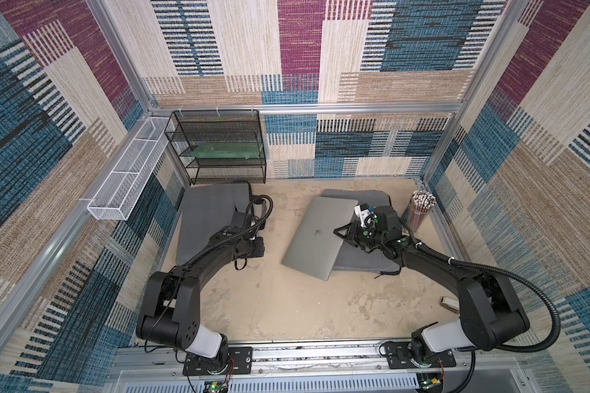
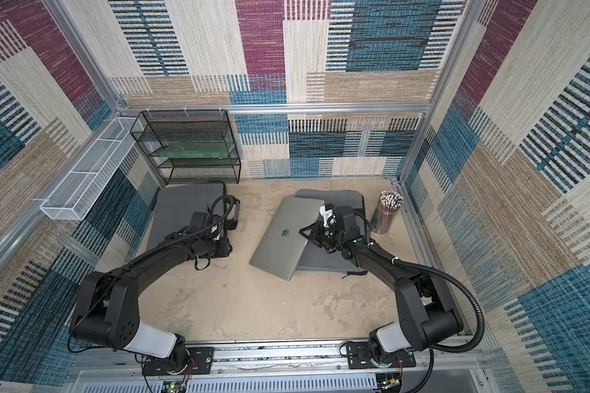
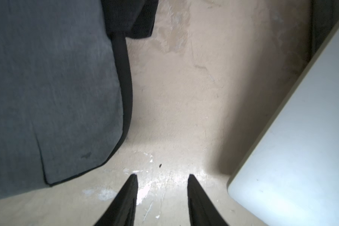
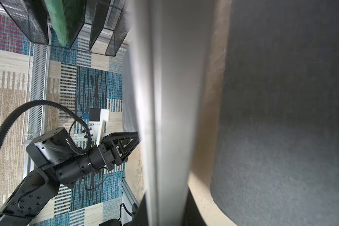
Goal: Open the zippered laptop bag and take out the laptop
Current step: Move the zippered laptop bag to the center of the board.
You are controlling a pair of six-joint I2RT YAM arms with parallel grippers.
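On the sand-coloured tabletop [image 1: 286, 306] of a fabric-walled cell, a closed silver laptop [image 1: 317, 234] lies logo-up and out of its grey laptop bag [image 1: 365, 260]. Its far and right-hand portions overlap the bag and its near corner reaches out over bare surface. The right claw [image 1: 338, 232] is clamped on the laptop's right-hand edge, about midway along it. The right wrist view shows that pale edge [image 4: 170, 97] running straight through the grip, with the bag's felt-like fabric [image 4: 282, 117] alongside. The gripped side is lifted clear of the bag. Across the gap, the left claw [image 3: 161, 176] has its jaws parted with nothing between them but tabletop. It sits between the laptop's rounded corner [image 3: 301, 156] and a second grey bag [image 3: 47, 88] and touches neither. That second grey bag, edged with a black strap [image 3: 123, 78], lies flat at the left of the tabletop, partly hidden under the left arm in both top views. Behind it a black mesh rack [image 1: 218, 146] stands against the back wall with a green slab [image 1: 225, 151] on a middle shelf. A white mesh basket [image 1: 123, 177] is fixed along the left wall. At the far right a cup of pencils [image 1: 419, 211] stands upright, just beside the laptop bag's far corner and close to the right arm's wrist.
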